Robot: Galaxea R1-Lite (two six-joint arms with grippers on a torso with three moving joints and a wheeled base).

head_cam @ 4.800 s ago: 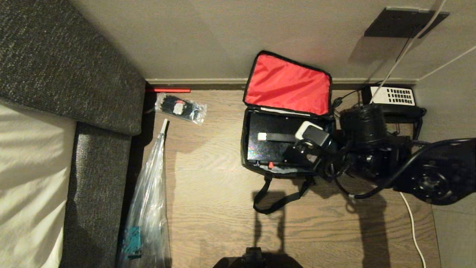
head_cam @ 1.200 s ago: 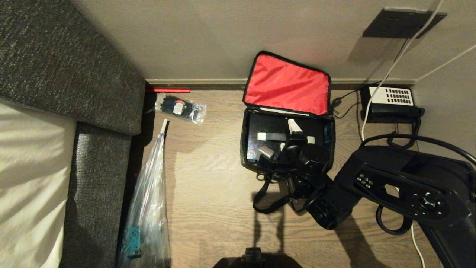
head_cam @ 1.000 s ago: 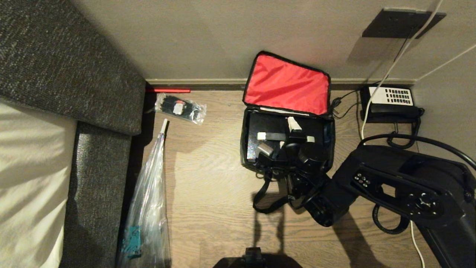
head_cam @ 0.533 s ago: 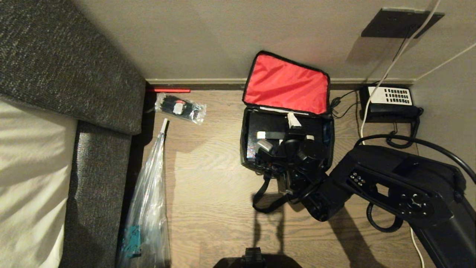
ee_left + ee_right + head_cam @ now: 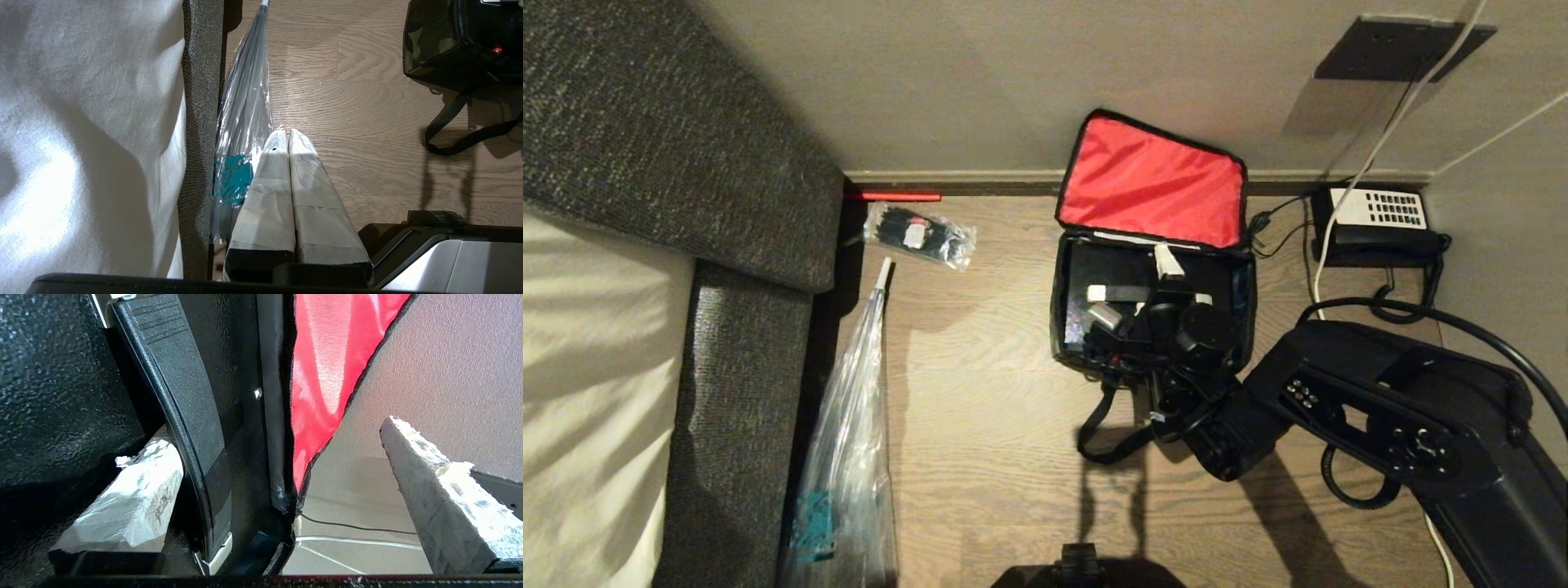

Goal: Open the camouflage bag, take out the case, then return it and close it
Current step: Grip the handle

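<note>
Wood floor against a beige wall, with a dark sofa point(image 5: 645, 147) and a pale cushion point(image 5: 580, 384) taking up the left side. Next to the sofa a clear plastic bag point(image 5: 849, 441) lies along the floor, and up by the baseboard there's a red stick point(image 5: 894, 196) and a small packet point(image 5: 919, 235) of black bits. The left gripper point(image 5: 288, 141) is parked high above that plastic bag with its two pale fingers pressed together, holding nothing. In the middle sits the camo bag point(image 5: 1152, 245), lid flipped back against the wall so the red lining shows, one strap looped out on the floor in front. The black case point(image 5: 1111, 273) is lying flat inside it. The right gripper point(image 5: 1135, 286) is down in the bag over the case, fingers spread wide, one on each side of the case's raised black handle, not squeezing it. Far right by the wall is a phone point(image 5: 1376, 220).
</note>
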